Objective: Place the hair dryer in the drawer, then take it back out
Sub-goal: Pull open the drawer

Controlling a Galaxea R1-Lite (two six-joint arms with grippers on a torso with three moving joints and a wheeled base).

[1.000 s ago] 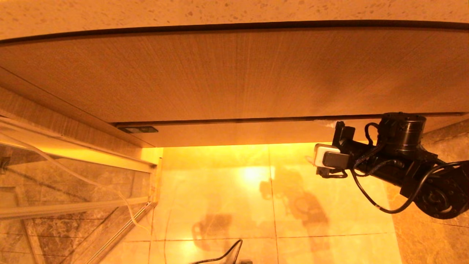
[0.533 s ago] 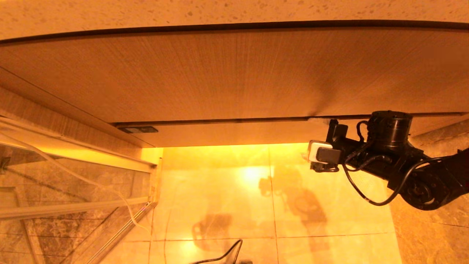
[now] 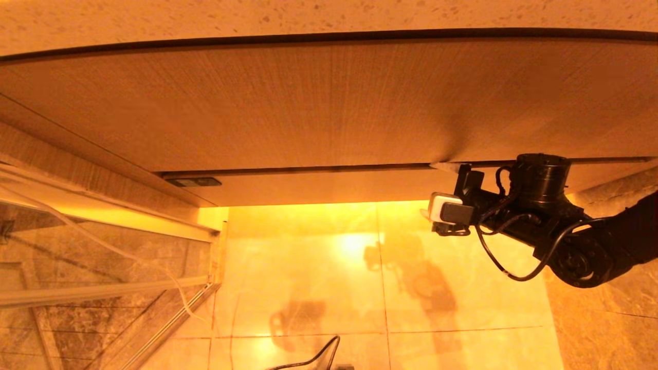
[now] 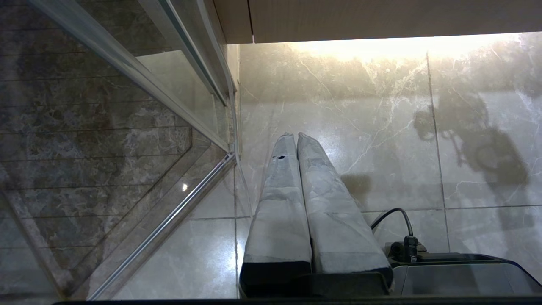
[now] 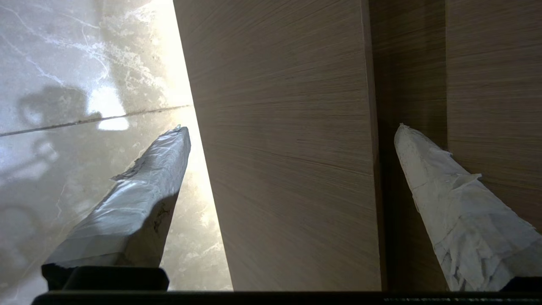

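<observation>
White-wrapped fingers (image 5: 139, 203) of the right gripper (image 5: 292, 131) stand wide apart, one on each side of the closed drawer (image 3: 329, 187) front, holding nothing; the hair dryer is not visible; the left gripper (image 4: 296, 137) hangs over the marble floor (image 4: 381, 127), fingers pressed together.

Drawer (image 3: 329, 187) front: matt light wood-grain, fine straight lines, smooth. Taller panel (image 3: 308, 103) just above drawer: same wood-grain, matt. Speckled stone-look tabletop (image 3: 257, 15) above that. Floor (image 3: 308, 277) below drawer: glossy marble-look tiles w/ pale veins, strong reflections. Right claw (image 5: 292, 131) at drawer front: fingers (image 5: 139, 199) wrapped in crinkled whitish tape, matt. Left claw (image 4: 295, 137): same wrap, a bit scuffed. Glass panel (image 4: 127, 127) w/ shiny metal frame, left of drawer.
</observation>
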